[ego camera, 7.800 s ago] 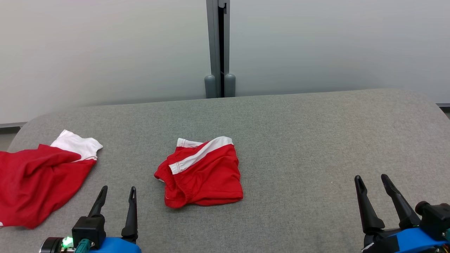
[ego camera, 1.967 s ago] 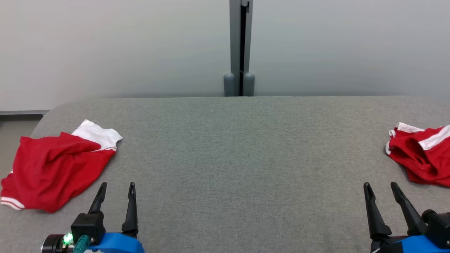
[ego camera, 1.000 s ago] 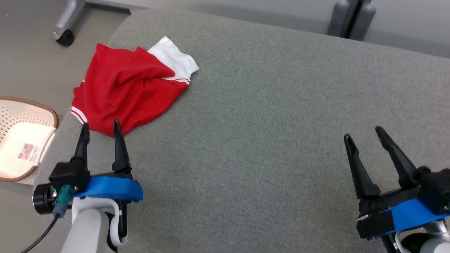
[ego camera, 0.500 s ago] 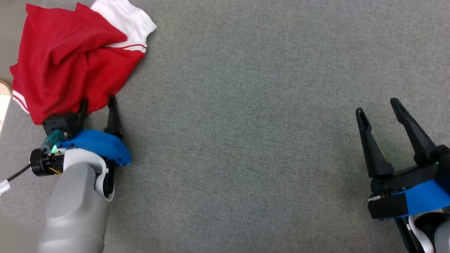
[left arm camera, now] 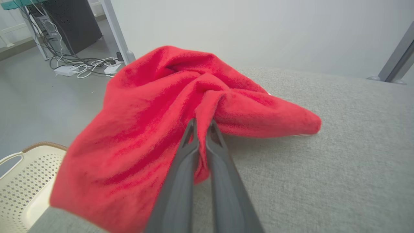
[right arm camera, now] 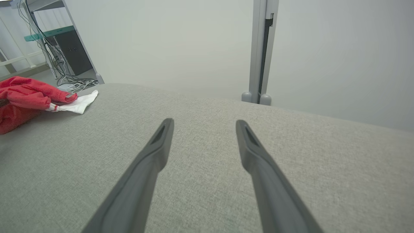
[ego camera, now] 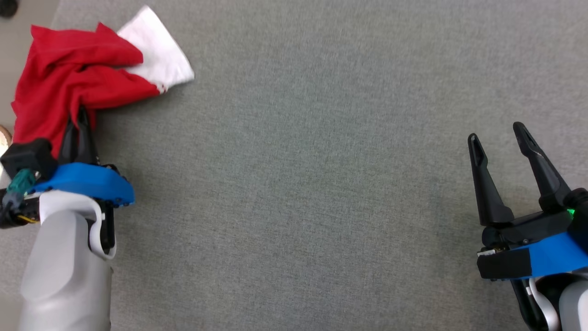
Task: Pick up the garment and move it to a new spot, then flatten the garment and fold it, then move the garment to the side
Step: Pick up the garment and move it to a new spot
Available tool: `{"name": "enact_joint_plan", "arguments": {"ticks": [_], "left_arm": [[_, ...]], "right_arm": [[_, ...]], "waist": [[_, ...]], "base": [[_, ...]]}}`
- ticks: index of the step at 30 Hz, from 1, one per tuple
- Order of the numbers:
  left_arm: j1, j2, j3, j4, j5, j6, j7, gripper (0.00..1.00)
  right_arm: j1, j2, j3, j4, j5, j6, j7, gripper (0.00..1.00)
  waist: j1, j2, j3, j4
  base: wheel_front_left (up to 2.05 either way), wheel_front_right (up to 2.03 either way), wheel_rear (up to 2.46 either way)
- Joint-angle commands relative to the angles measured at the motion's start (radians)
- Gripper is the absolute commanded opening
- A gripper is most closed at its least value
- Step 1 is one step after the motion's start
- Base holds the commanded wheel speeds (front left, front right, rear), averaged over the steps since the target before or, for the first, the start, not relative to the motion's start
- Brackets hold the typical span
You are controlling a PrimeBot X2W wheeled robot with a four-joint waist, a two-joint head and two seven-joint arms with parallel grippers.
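Observation:
The garment (ego camera: 69, 87) is red with a white sleeve and lies bunched at the grey table's left edge. My left gripper (ego camera: 79, 120) is shut on a fold of its near edge; the left wrist view shows the red cloth (left arm camera: 155, 129) pinched between the two dark fingers of the left gripper (left arm camera: 202, 124) and pulled up into a ridge. The garment (right arm camera: 29, 97) also shows at the left of the right wrist view. My right gripper (ego camera: 498, 133) stands open over bare table at the right, fingers (right arm camera: 161, 136) spread with nothing between them.
The grey fabric table (ego camera: 298, 161) stretches wide between the two arms. A cream perforated basket (left arm camera: 22, 181) stands on the floor just beyond the table's left edge. A grey post (right arm camera: 260, 48) rises behind the table, and cables (left arm camera: 77, 64) lie on the floor.
My left gripper has gone forward onto the garment's near edge and shut on it, drawing the cloth into a bunch. The head camera has tilted and shifted. The right gripper stays open.

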Motion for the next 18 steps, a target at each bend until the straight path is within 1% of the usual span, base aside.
{"name": "enact_joint_plan", "arguments": {"ticks": [1,3,8,12,18], "left_arm": [[0.017,-0.001,0.006,-0.023,0.008,0.005,-0.003,0.0],[0.07,-0.005,0.025,-0.104,0.031,0.017,-0.003,0.0],[0.185,-0.011,0.053,-0.286,0.08,0.022,-0.004,0.0],[0.277,-0.005,0.051,-0.381,0.114,0.026,-0.004,0.0],[0.4,-0.017,0.016,-0.494,0.14,0.023,0.006,0.0]], "right_arm": [[-0.008,0.004,-0.003,0.006,-0.001,0.0,-0.007,1.0],[0.002,0.014,-0.005,0.021,0.002,0.0,-0.023,1.0],[0.026,0.042,-0.009,0.069,0.013,0.0,-0.059,1.0],[0.057,0.062,-0.006,0.103,0.016,0.0,-0.072,1.0],[0.105,0.078,0.0,0.141,0.026,0.0,-0.085,1.0]], "waist": [[0.0,-0.0001,-0.023,-0.016],[0.0,-0.0001,-0.059,-0.025],[0.0,-0.0001,-0.16,-0.064],[0.0,-0.0001,-0.237,-0.106],[0.0,-0.0001,-0.316,-0.186]], "base": [[0.0,0.0,0.0],[0.0,0.0,0.0],[0.0,0.0,0.0],[0.0,0.0,0.0],[0.0,0.0,0.0]]}}
